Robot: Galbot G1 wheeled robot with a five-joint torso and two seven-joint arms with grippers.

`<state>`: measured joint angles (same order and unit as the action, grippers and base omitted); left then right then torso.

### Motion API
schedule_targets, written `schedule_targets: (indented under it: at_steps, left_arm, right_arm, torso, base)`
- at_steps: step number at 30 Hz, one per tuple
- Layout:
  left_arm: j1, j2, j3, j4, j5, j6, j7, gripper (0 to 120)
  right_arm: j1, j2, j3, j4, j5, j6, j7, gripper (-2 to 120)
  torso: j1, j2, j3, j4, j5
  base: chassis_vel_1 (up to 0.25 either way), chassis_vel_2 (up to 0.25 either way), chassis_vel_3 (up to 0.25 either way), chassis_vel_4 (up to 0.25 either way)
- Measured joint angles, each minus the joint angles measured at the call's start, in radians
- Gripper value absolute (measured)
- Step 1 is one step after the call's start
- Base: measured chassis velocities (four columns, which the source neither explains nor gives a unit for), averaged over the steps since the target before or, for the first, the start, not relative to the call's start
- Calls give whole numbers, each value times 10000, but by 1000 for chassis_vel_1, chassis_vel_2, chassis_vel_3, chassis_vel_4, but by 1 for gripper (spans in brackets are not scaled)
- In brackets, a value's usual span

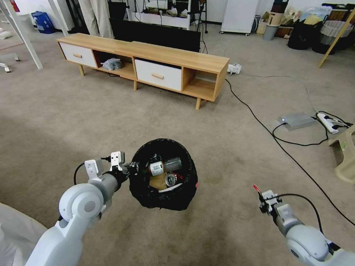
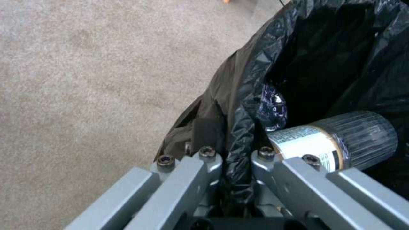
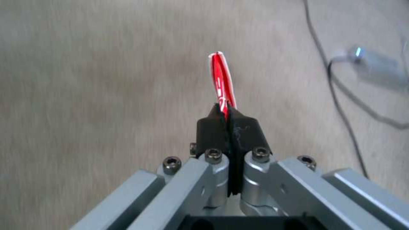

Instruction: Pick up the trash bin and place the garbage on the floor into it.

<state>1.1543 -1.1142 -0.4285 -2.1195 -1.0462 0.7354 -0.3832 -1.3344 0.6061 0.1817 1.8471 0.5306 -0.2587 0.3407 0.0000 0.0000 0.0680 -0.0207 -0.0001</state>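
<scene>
1. The trash bin (image 1: 162,173) sits at lower centre of the head view, its black bag folded over the rim, the carpeted floor (image 1: 74,118) around and below it.
2. The left gripper (image 1: 130,169), at lower left, is clamped on the bin's left rim. In the left wrist view its fingers (image 2: 204,131) are pinched tight on the fold of black plastic, one pad outside the wall.
3. Inside the bin lie a clear bottle (image 1: 162,166) with a white label, a crushed can (image 1: 170,179) and a brown paper bag (image 1: 158,181), so most of the litter seems gathered already.
4. The right gripper (image 1: 259,193), at lower right, is well apart from the bin. Its pads (image 3: 211,127) are closed hard on a thin red-and-white wrapper (image 3: 222,80), which sticks out beyond the tips.
5. No other loose litter is visible on the carpet near the robot; black cables (image 1: 259,118) and a power strip (image 1: 331,122) lie at right.
6. What looks left: carrying the wrapper over the bin's mouth and letting go.
</scene>
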Motion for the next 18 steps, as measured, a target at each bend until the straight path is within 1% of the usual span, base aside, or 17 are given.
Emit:
schedule_targets:
  at_steps: [2,9,11,14,18]
  left_arm:
    - [-49,-39,84,41,24,0,-42,0]
    - [-105,-91,163,115,38,0,-78,0]
    - [-129,-111,233,186,34,0,-120,0]
    - [-151,-119,272,219,12,0,-151,0]
    - [-229,-128,405,294,-161,0,-288,0]
  right_arm:
    - [395,6,96,271,20,33,-15,0]
    - [824,144,362,837,1,167,-82,0]
    - [1012,293,659,1359,-47,308,-210,0]
    - [1074,337,827,1599,-85,400,-309,0]
    - [1281,454,1251,2178,-180,747,-651,0]
  torso:
    - [0,0,1,1,0]
    - [0,0,0,0,0]
    - [0,0,0,1,1]
    - [0,0,0,1,1]
    - [0,0,0,0,0]
  base:
    - [0,0,0,0]
    - [0,0,0,0]
    - [0,0,0,0]
    - [0,0,0,0]
    - [0,0,0,0]
